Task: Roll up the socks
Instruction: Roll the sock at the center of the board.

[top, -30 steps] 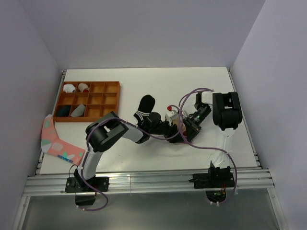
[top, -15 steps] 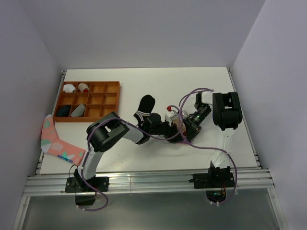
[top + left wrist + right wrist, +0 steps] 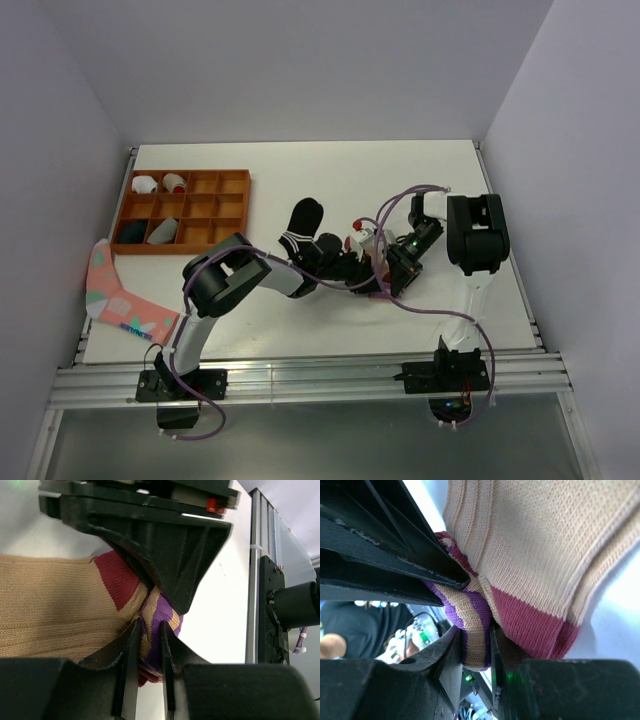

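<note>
Top: white counter point(image 3: 300, 170), plain pale walls point(image 3: 300, 60) on three sides, aluminium rail point(image 3: 320, 375) along the near edge. Wooden divider tray point(image 3: 200, 173) sits far left with a few small rolled bundles in its left cells. Pink sock point(image 3: 115, 295) with teal spots hangs over the counter's left edge. Black sock point(image 3: 303, 218) with the white-striped cuff lies flat mid-counter, just left of where the arms meet. Left hand point(image 3: 362, 272) and right hand point(image 3: 392, 262) are tip to tip, low over the counter, right of the black sock. Can't tell from here what they grip.

Left wrist: tan sock point(image 3: 55, 605) lies flat on the counter, spreading left, with its maroon patch next to the hand. Left hand is nearly closed, its fingers point(image 3: 131, 670) pinching a bunched purple-and-tan striped fold at the sock's end. Only a thin strip of fabric sits between them. The right hand's black body comes in from above onto the same fold.

Right wrist: same fold from the other side. Right hand is narrowed onto the purple-striped bunch and the fabric fills the gap. The maroon band and tan body run off up and right, resting on the counter. The left hand's black fingers wedge in from the left, touching the same bunch.
</note>
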`<state>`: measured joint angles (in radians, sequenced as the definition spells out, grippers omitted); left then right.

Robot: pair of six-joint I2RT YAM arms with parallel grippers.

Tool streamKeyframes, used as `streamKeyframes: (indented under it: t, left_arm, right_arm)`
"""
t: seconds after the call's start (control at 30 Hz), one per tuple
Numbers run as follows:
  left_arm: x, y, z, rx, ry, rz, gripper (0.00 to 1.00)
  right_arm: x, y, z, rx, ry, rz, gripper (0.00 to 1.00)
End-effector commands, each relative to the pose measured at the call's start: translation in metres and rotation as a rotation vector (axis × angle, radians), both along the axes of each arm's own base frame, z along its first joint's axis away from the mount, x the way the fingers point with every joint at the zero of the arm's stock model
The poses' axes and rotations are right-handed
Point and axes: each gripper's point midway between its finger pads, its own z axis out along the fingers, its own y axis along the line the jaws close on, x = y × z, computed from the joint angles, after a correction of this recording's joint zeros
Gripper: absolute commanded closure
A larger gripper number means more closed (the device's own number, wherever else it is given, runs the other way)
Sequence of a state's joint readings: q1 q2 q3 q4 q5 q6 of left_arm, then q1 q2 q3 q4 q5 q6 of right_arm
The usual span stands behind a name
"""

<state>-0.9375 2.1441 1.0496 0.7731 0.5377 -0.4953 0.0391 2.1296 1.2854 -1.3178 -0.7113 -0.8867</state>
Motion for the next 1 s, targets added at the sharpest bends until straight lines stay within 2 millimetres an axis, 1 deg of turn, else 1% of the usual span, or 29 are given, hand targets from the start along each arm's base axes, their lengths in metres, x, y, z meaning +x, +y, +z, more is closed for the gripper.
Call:
streamKeyframes:
  t: [0.0,0.03,0.07,0.1,0.13,0.23,0.33,0.37,0.43,0.53,0.57,0.6,0.63,0.7,0.77,0.8,0.83,0.87,0.9,0.93,0.97]
  left_arm:
    - [-0.018,0.013,-0.053,0.205,0.119,0.019,1.0]
    - [-0.015,0.016,-0.059,0.234,0.134,0.051,1.0]
    - [-0.013,0.018,-0.063,0.257,0.138,0.069,1.0]
    - [-0.011,0.02,-0.066,0.273,0.139,0.087,1.0]
    - [-0.012,0.023,-0.07,0.292,0.158,0.099,1.0]
    - [-0.011,0.029,-0.077,0.334,0.186,0.132,1.0]
    - [-0.006,0.034,-0.086,0.385,0.211,0.18,1.0]
    - [-0.005,0.036,-0.09,0.4,0.22,0.192,1.0]
    - [-0.004,0.039,-0.092,0.407,0.239,0.204,1.0]
    - [-0.003,0.047,-0.095,0.413,0.276,0.234,1.0]
    - [-0.005,0.051,-0.097,0.417,0.291,0.238,1.0]
    - [-0.005,0.054,-0.099,0.424,0.302,0.247,1.0]
    - [-0.005,0.059,-0.101,0.431,0.317,0.259,1.0]
    - [-0.004,0.067,-0.104,0.448,0.34,0.275,1.0]
    - [-0.006,0.072,-0.106,0.452,0.378,0.281,1.0]
    - [-0.008,0.074,-0.106,0.453,0.395,0.28,1.0]
    - [-0.006,0.08,-0.11,0.464,0.422,0.298,1.0]
    - [-0.006,0.083,-0.112,0.472,0.437,0.305,1.0]
    - [-0.005,0.086,-0.112,0.47,0.463,0.298,1.0]
    - [-0.007,0.089,-0.114,0.485,0.49,0.299,1.0]
    - [-0.01,0.092,-0.12,0.502,0.517,0.291,1.0]
  right_arm:
    - [0.031,0.001,-0.003,-0.023,-0.198,-0.041,0.76]
    - [0.03,0.0,-0.003,-0.029,-0.205,-0.052,0.73]
    - [0.036,0.001,0.001,-0.031,-0.253,-0.059,0.72]
    - [0.036,0.001,0.003,-0.033,-0.261,-0.069,0.67]
    - [0.039,0.002,0.01,-0.034,-0.297,-0.075,0.66]
    - [0.043,0.003,0.019,-0.031,-0.349,-0.094,0.63]
    - [0.05,0.002,0.038,-0.037,-0.441,-0.111,0.62]
    - [0.054,0.003,0.042,-0.039,-0.469,-0.123,0.6]
    - [0.056,0.0,0.048,-0.055,-0.511,-0.133,0.58]
    - [0.057,-0.004,0.051,-0.07,-0.551,-0.127,0.57]
    - [0.058,-0.005,0.051,-0.072,-0.567,-0.127,0.56]
    - [0.056,-0.006,0.05,-0.071,-0.574,-0.118,0.56]
    - [0.056,-0.008,0.053,-0.069,-0.598,-0.119,0.56]
    - [0.056,-0.011,0.054,-0.063,-0.639,-0.102,0.53]
    - [0.056,-0.013,0.06,-0.056,-0.695,-0.085,0.53]
    - [0.053,-0.014,0.059,-0.045,-0.725,-0.05,0.53]
    - [0.053,-0.015,0.064,-0.041,-0.768,-0.029,0.53]
    - [0.056,-0.016,0.065,-0.038,-0.823,0.001,0.51]
    - [0.052,-0.017,0.061,-0.035,-0.839,0.023,0.51]
    - [0.052,-0.017,0.067,-0.03,-0.893,0.042,0.5]
    - [0.056,-0.018,0.069,-0.022,-0.955,0.077,0.48]
